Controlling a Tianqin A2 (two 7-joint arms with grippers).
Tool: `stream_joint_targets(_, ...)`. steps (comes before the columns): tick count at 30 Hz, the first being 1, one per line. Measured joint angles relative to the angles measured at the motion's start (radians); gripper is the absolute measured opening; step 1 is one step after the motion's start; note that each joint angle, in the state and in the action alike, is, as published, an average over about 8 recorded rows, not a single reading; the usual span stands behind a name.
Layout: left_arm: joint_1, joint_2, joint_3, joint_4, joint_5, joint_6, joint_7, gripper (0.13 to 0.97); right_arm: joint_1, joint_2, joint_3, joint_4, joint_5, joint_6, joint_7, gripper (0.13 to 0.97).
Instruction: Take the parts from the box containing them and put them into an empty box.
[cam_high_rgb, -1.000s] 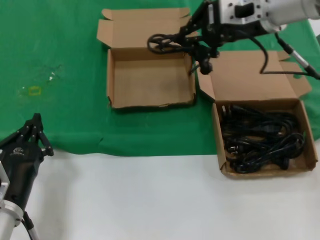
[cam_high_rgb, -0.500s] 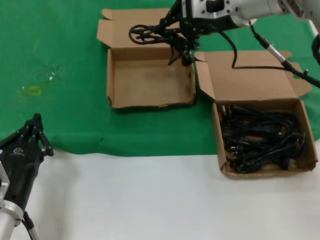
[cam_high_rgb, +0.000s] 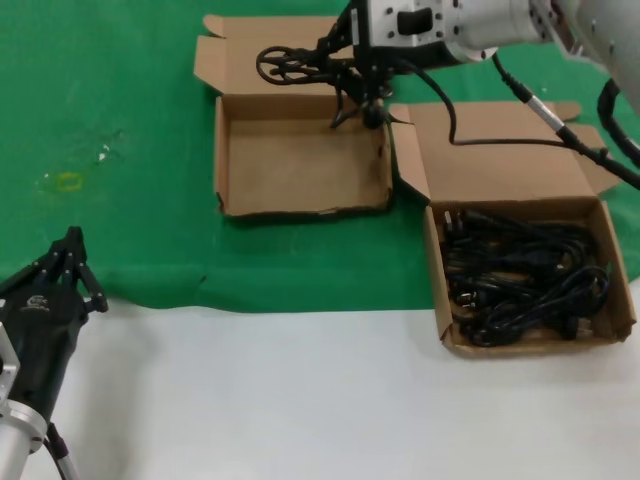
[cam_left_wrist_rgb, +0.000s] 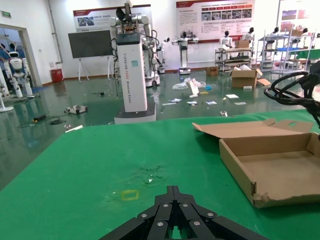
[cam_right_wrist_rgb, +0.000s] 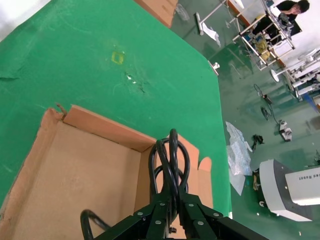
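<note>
My right gripper (cam_high_rgb: 325, 70) is shut on one of the parts, a coiled black power cord (cam_high_rgb: 285, 68), holding it over the back edge of the empty box (cam_high_rgb: 300, 165). The cord's plug end (cam_high_rgb: 372, 108) dangles by that box's far right corner. In the right wrist view the cord's loops (cam_right_wrist_rgb: 170, 160) stick out past my right gripper (cam_right_wrist_rgb: 172, 202), in front of the empty box's back wall and lid. The box containing them (cam_high_rgb: 437, 285) stands to the right with a tangle of black cords (cam_high_rgb: 520, 280). My left gripper (cam_high_rgb: 72, 242) is parked shut at the near left, also seen as the left gripper (cam_left_wrist_rgb: 173, 192).
Both boxes stand on a green cloth (cam_high_rgb: 120, 90) with their lids folded open towards the back. The full box's lid flap (cam_high_rgb: 410, 155) rises between the two boxes. A yellow mark (cam_high_rgb: 68, 181) lies on the cloth at left. White table surface (cam_high_rgb: 300, 400) runs along the front.
The right gripper carried the cord leftwards, from over the full box's lid to over the back of the empty box. The left arm has not moved.
</note>
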Motion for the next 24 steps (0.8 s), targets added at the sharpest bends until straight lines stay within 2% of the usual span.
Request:
stream_joint_targets(17,0.0,0.0,0.0,0.0,0.0,0.0,0.0,0.144,-0.021,-0.021,0.013,-0.017,0.007,0.026,-0.046,0.19)
stream_joint_targets(24,0.0,0.0,0.0,0.0,0.0,0.0,0.0,0.144,-0.028,-0.024,0.001,-0.003,0.019,0.026,-0.047,0.264)
